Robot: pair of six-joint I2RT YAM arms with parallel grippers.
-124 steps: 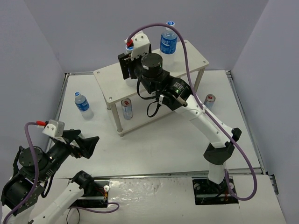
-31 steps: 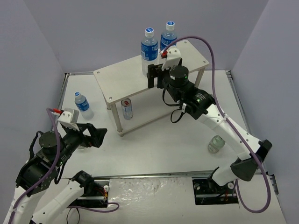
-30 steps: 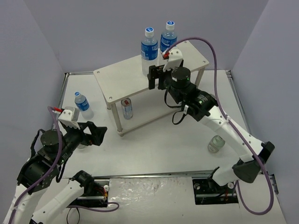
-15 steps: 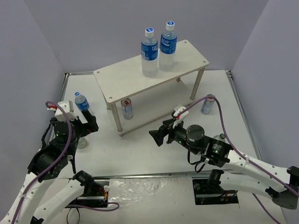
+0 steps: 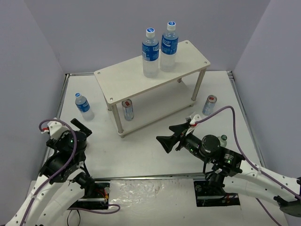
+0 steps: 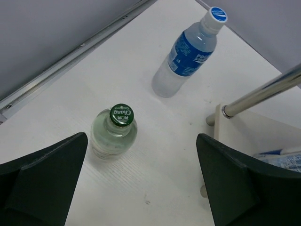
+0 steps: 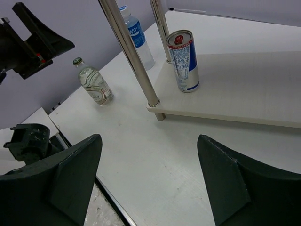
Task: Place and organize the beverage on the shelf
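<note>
**Q:** Where do the drinks stand, and why there?

**A:** A tall blue-labelled bottle (image 5: 150, 52) and a second tall bottle (image 5: 169, 44) stand upright, just beside each other, about halfway back on the top board of the shelf (image 5: 123, 81). Judged, this pairing begins a row and leaves the rest of the board free. A slim can (image 7: 184, 61) stands alone on the lower tier, at its left end. The others wait on the table (image 5: 141, 150). A smaller blue-labelled bottle (image 6: 187, 54) is left of the shelf, and a green-capped bottle (image 6: 114, 133) is nearer the left arm. A second can (image 5: 209, 105) is right of the shelf, and a small bottle (image 5: 222, 140) is partly hidden behind the right arm.

**Q:** How are the grippers set?

**A:** The left gripper (image 6: 143, 141) has its fingers spread wide with nothing between them. It looks down on the table, with the green-capped bottle near its left finger. Judged, this posture suits an approach to that bottle. The right gripper (image 7: 150, 139) also has its fingers apart and holds nothing. It sits over the table facing the shelf's front, well apart from any drink.

**Q:** How far along is the task?

**A:** Judged, under halfway: three drinks are shelved and four are on the table.
</note>
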